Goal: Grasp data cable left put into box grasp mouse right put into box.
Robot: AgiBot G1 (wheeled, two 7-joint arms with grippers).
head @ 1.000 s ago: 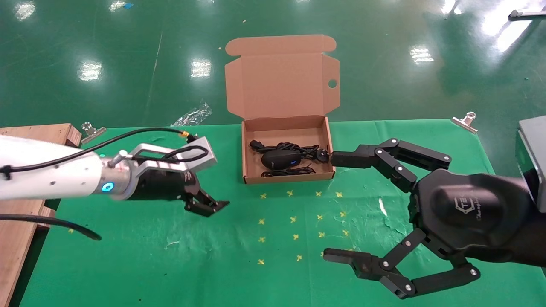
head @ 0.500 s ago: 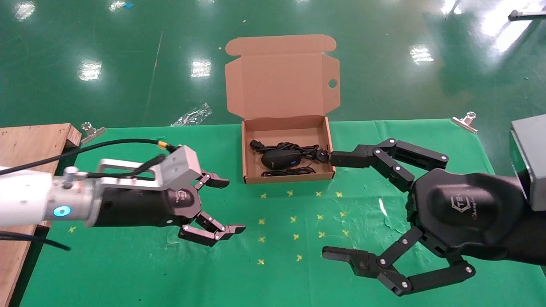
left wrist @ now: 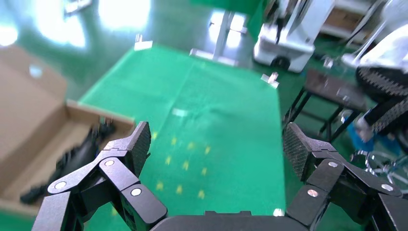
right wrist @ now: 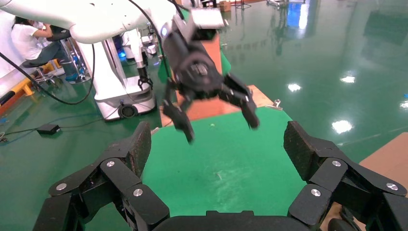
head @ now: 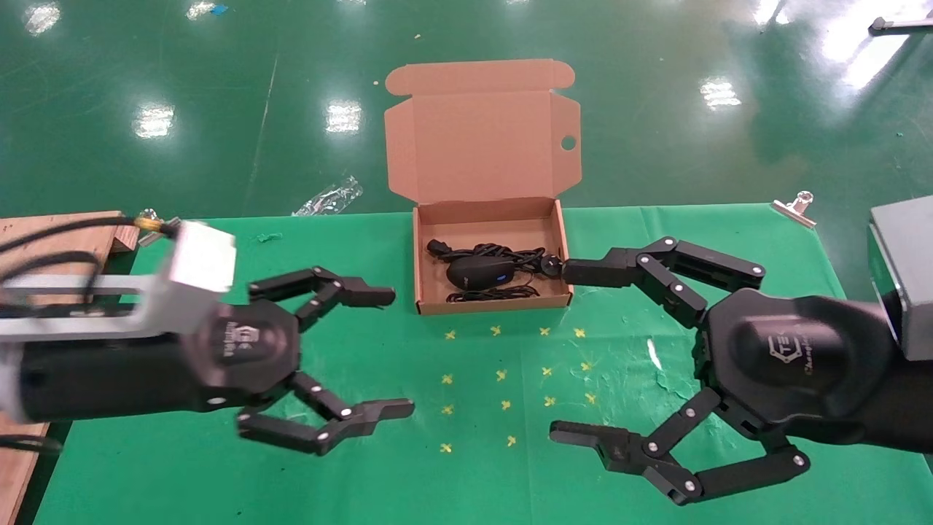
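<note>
A glossy green floor (head: 219, 87) reflects ceiling lights behind the green-covered table (head: 408, 474).

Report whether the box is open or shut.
Open: the box has its hinged lid standing up behind, with the mouse and data cable visible inside.

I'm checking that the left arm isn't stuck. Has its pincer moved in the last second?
Yes. The left pincer has rolled and stayed wide open, and its tips have crept nearer the yellow crosses on the mat.
</note>
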